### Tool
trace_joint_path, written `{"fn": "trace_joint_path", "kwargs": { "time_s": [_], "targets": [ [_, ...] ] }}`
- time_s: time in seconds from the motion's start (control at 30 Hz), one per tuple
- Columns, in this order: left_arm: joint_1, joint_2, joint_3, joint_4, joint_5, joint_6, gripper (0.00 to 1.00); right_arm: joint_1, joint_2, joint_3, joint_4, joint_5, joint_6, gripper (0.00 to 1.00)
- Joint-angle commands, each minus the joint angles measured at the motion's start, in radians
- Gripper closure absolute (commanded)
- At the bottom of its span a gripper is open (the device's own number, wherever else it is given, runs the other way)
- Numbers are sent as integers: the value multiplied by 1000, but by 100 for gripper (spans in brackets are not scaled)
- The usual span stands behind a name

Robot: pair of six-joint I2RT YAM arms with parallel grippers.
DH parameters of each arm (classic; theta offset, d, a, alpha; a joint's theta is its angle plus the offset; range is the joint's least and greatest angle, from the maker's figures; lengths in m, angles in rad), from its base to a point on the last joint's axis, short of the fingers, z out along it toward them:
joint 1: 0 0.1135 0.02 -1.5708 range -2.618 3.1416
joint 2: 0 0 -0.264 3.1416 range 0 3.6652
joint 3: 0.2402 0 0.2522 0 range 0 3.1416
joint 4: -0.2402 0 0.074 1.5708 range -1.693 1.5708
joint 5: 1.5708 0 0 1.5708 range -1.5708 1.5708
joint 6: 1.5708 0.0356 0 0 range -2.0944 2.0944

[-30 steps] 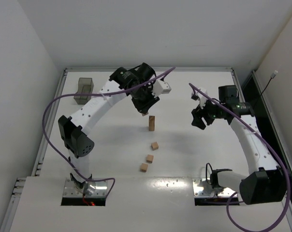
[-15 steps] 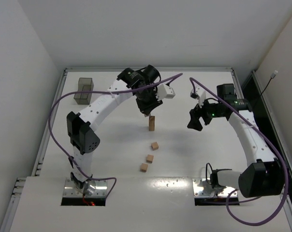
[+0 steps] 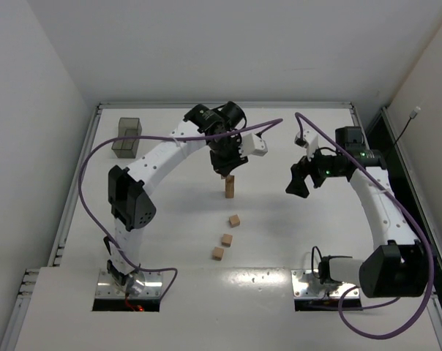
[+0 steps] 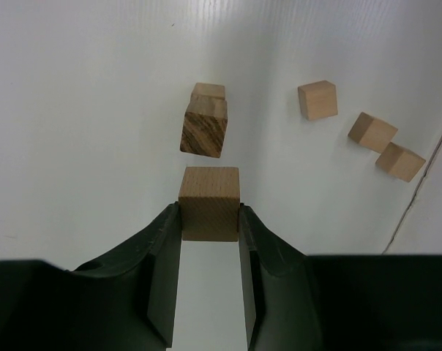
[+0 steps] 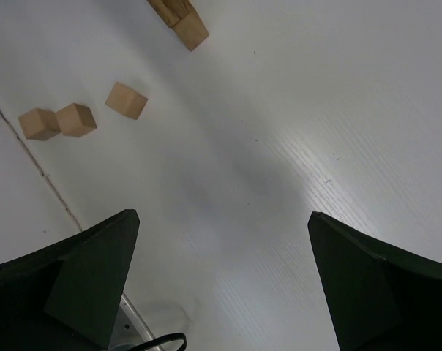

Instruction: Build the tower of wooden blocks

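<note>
The tower point(image 3: 229, 187) is a short column of tan wood blocks in the middle of the table, seen too in the left wrist view as the tower point(image 4: 205, 126). My left gripper point(image 4: 210, 213) is shut on a wood block point(image 4: 210, 202) and hangs just above and behind the tower's top. Three loose wood blocks lie nearer the arms: one point(image 3: 235, 220), one point(image 3: 226, 240) and one point(image 3: 218, 253). My right gripper point(image 5: 222, 223) is open and empty, off to the right of the tower above bare table; in the top view the right gripper point(image 3: 300, 180) hangs in the air.
A grey translucent tray point(image 3: 126, 137) stands at the far left of the table. Purple cables loop from both arms. The table's raised rim point(image 3: 228, 105) runs along the back, and a seam in the tabletop point(image 5: 38, 168) passes near the loose blocks.
My left arm has swung right, bringing its block closer over the tower. My right gripper has opened wider and shifted slightly.
</note>
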Motion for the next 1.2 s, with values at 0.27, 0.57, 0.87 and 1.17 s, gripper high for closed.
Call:
{"fn": "trace_joint_path", "kwargs": {
  "time_s": [0.27,0.57,0.87,1.17],
  "targets": [
    [-24,54,56,-1,48,56,100,-28,7,43,13,-67,-3,2],
    [-33,83,74,-1,76,65,100,-28,16,34,13,-76,-3,2],
    [-34,101,85,-1,76,96,100,-46,7,16,22,-85,6,2],
    [-34,110,96,-1,57,105,100,-55,7,16,22,-85,6,2]
  ]
}}
